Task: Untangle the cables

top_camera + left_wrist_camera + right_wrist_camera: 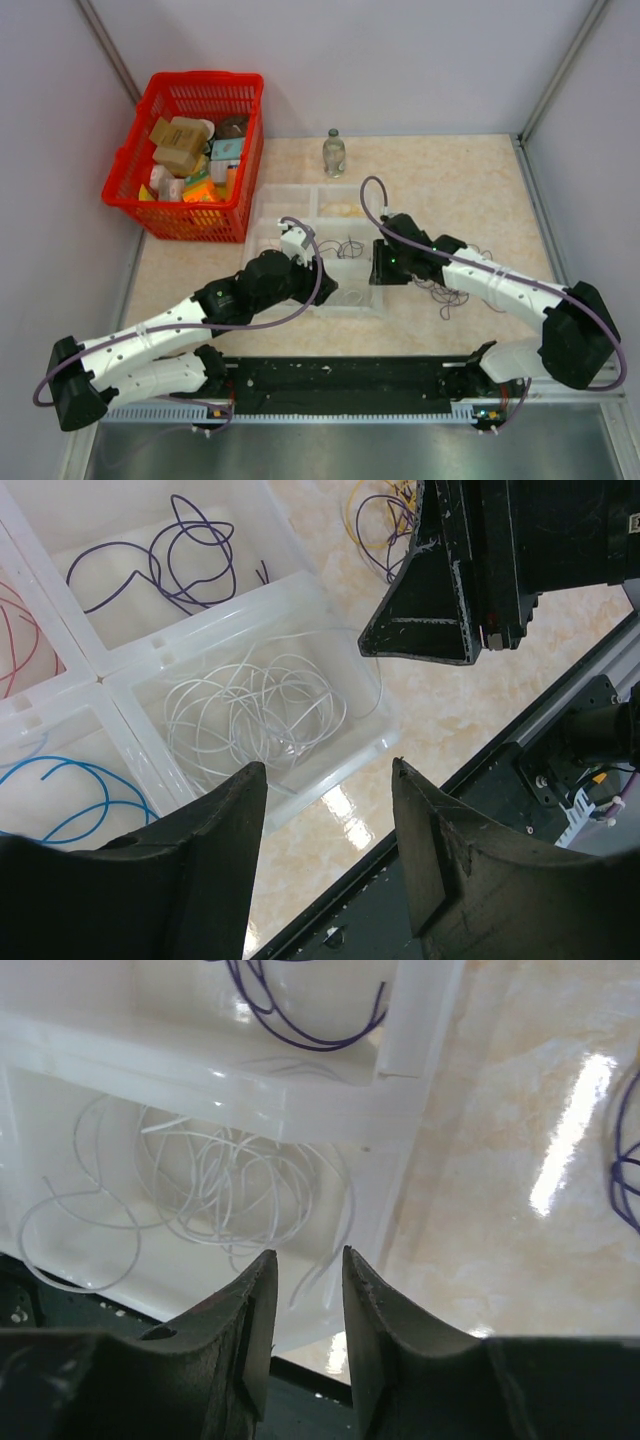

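While the right fingers (352, 1290) are hanging over the tray's (420, 1020) near corner pocket of white wire (210, 1190), slightly apart with nothing visibly between them, I am judging the next pick is due. The cables (450, 292) left to sort are lying loose on the worktop (480, 190) just right of the tray, beside the right forearm. I am planning to pinch one strand at the bunch's edge and lift slowly. The left fingers (235, 820), wide apart and empty, are hovering over the tray, ready to pin the rest.

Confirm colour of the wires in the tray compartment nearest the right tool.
White wires; the left wrist view shows them best.
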Motion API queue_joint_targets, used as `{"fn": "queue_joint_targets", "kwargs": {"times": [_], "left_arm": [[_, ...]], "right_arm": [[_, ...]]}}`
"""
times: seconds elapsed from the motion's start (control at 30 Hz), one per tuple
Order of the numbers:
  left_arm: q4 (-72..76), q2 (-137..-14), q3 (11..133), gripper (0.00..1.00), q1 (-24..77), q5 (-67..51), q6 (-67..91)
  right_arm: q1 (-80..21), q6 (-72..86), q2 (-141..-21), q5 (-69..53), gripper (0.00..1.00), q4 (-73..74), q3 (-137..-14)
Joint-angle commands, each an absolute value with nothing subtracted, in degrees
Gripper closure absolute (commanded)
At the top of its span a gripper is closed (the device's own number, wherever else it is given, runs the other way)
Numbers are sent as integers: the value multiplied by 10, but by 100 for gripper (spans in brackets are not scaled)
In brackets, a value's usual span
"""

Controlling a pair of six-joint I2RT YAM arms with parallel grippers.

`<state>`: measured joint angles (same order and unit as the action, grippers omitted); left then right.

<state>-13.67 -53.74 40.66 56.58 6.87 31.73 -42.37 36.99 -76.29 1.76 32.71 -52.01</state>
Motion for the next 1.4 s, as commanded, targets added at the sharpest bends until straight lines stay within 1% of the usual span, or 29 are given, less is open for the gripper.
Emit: {"fn": "queue_joint_targets", "kwargs": {"times": [0.0, 0.07, 0.1, 0.17, 0.2, 0.33, 0.47, 0.53, 0.6, 0.63, 0.73, 0.87, 1.0, 1.03, 1.13, 1.23, 1.27, 1.3, 1.37], "left_arm": [[-102, -537, 420, 43, 567, 60, 312], [-102, -546, 424, 43, 567, 54, 314], [-105, -547, 427, 43, 567, 51, 316], [-112, -546, 432, 43, 567, 45, 317], [-117, -543, 432, 43, 567, 41, 319], [-124, -531, 429, 43, 567, 40, 322], [-127, -527, 429, 43, 567, 45, 316], [-123, -527, 428, 43, 567, 47, 318], [-110, -529, 424, 43, 567, 46, 320], [-105, -532, 422, 43, 567, 44, 320], [-101, -540, 426, 43, 566, 40, 320], [-111, -538, 432, 43, 567, 33, 323], [-112, -528, 426, 43, 567, 40, 324], [-115, -528, 426, 43, 567, 40, 326], [-118, -523, 424, 43, 567, 43, 328], [-119, -516, 420, 43, 567, 47, 330], [-119, -516, 419, 43, 567, 47, 331], [-119, -515, 418, 43, 567, 47, 332], [-119, -514, 417, 44, 567, 45, 333]], "right_arm": [[-433, 362, -762, -59, 73, 252, -503], [-435, 372, -782, -61, 87, 229, -504], [-435, 377, -792, -59, 91, 226, -511], [-438, 378, -815, -57, 91, 227, -523], [-444, 374, -816, -47, 90, 229, -526], [-461, 350, -810, -32, 76, 244, -548], [-461, 344, -757, 25, 66, 284, -541], [-461, 332, -726, 27, 59, 286, -527], [-458, 330, -704, 40, 49, 297, -515], [-454, 331, -699, 42, 47, 301, -510], [-437, 344, -695, 35, 47, 311, -491], [-433, 363, -706, 19, 55, 302, -479], [-434, 372, -735, -13, 58, 265, -475], [-435, 376, -742, -19, 60, 255, -473], [-444, 386, -772, -41, 70, 223, -474], [-461, 388, -811, -48, 86, 204, -492], [-465, 389, -825, -51, 94, 198, -497], [-467, 390, -837, -53, 99, 191, -503], [-472, 390, -866, -40, 100, 185, -511]]}}
